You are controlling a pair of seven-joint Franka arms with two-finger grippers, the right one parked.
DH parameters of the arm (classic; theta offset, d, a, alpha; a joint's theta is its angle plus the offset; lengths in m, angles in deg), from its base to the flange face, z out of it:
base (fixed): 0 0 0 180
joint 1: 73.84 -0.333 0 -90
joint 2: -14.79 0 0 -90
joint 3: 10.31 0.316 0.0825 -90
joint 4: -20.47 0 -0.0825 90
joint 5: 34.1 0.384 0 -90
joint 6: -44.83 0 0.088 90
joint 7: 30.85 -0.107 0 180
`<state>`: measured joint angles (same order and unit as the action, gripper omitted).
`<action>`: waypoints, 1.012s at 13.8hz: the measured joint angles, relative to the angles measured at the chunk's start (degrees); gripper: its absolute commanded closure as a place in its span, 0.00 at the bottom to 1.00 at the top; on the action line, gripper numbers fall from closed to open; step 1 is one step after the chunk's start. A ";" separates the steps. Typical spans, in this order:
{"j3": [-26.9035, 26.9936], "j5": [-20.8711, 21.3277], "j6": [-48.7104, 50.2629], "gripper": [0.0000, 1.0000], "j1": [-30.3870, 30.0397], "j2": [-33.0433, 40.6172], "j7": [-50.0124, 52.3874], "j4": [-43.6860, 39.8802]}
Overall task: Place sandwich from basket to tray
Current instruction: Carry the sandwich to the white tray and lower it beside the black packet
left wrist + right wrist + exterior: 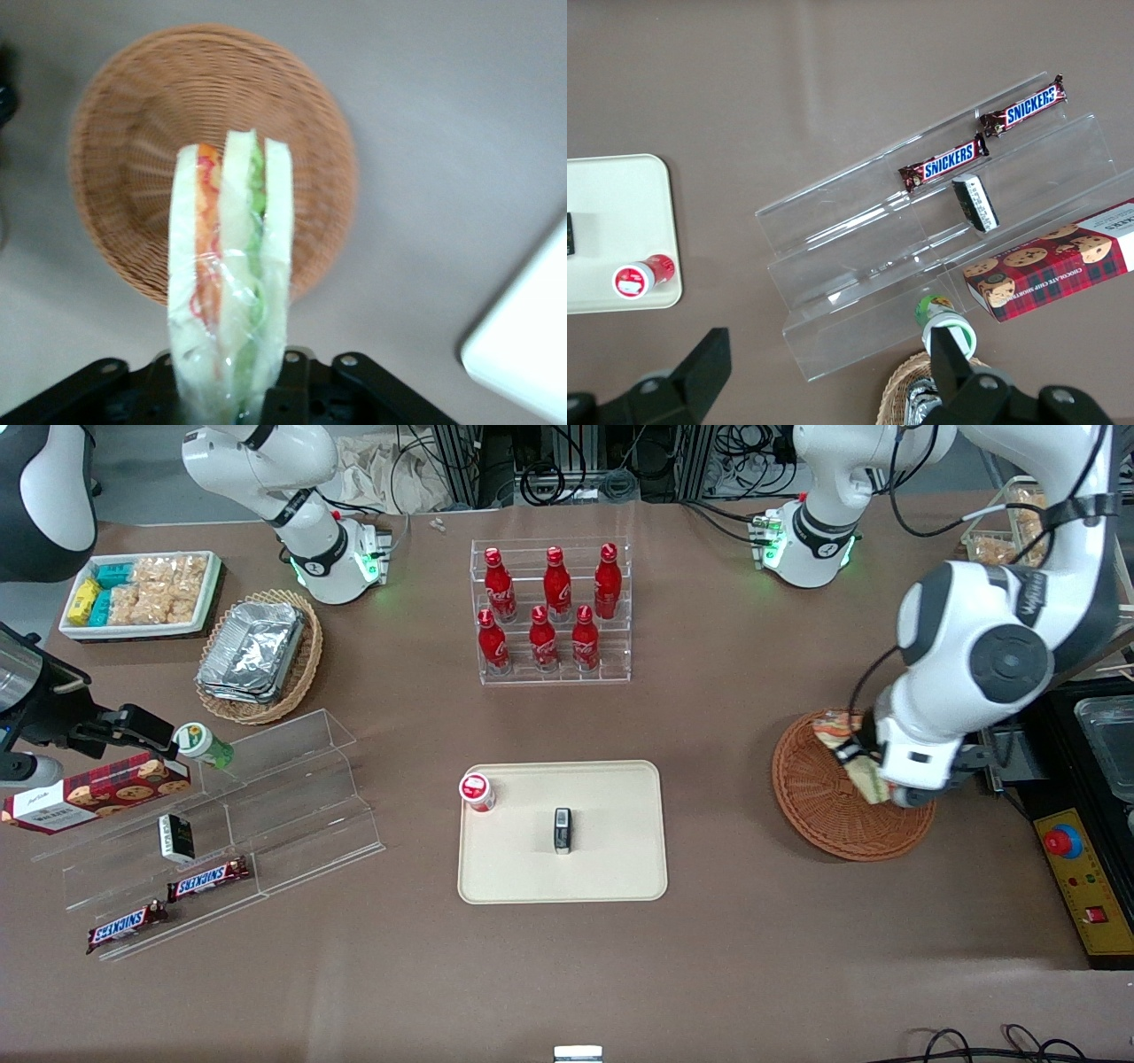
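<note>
Sandwich [855, 757]: triangular wedge in clear wrap, white bread with orange, red and green layers; at the right of the front frame, held clear above the basket, not resting in it. In the wrist view the sandwich [232, 266] stands on edge with its layers facing the camera.

Gripper [864, 766]: fingers clamped on the wrapped wedge at its lower end (the fingertips themselves are mostly hidden by the wrap); it hangs over the basket.

Basket [842, 815]: round, reddish-brown wicker, right of frame centre, nothing lying in it as seen from the wrist camera [133, 159].

Tray [611, 868]: cream-beige, rounded corners, centre of the front frame, well apart from the basket. On it a small red-capped container [477, 791] near one corner and a small dark upright item [563, 830] near the middle.

Bottle rack [554, 607]: clear acrylic with red bottles, upper centre.

Tan oval basket [301, 664] with foil containers, upper left; white tray of snack packets [137, 593] beside it.

Clear stepped shelf [292, 797], lower left, with Snickers bars [208, 879] and a cookie box [93, 790].
</note>
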<state>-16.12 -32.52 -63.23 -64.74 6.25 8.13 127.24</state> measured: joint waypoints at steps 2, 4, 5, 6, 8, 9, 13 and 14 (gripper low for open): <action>-6.21 -0.02 -0.13 1.00 0.57 -1.99 -2.00 -1.50; -11.95 0.38 -0.68 1.00 1.14 -6.64 -2.75 -4.42; -13.97 1.59 -1.69 1.00 1.88 -9.75 -2.90 -6.49; -14.98 3.38 -3.47 1.00 3.35 -13.35 -2.97 -8.65; -15.20 5.15 -7.62 1.00 5.78 -19.57 -3.14 -11.96; -15.20 5.85 -9.71 1.00 6.66 -22.77 -3.43 -13.77; -15.22 12.64 -14.66 1.00 9.94 -33.67 -3.77 -20.39; -15.22 13.08 -16.12 1.00 10.39 -35.31 -3.77 -21.30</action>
<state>-31.34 -19.44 -79.35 -54.36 -29.06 4.36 105.93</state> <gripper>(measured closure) 0.797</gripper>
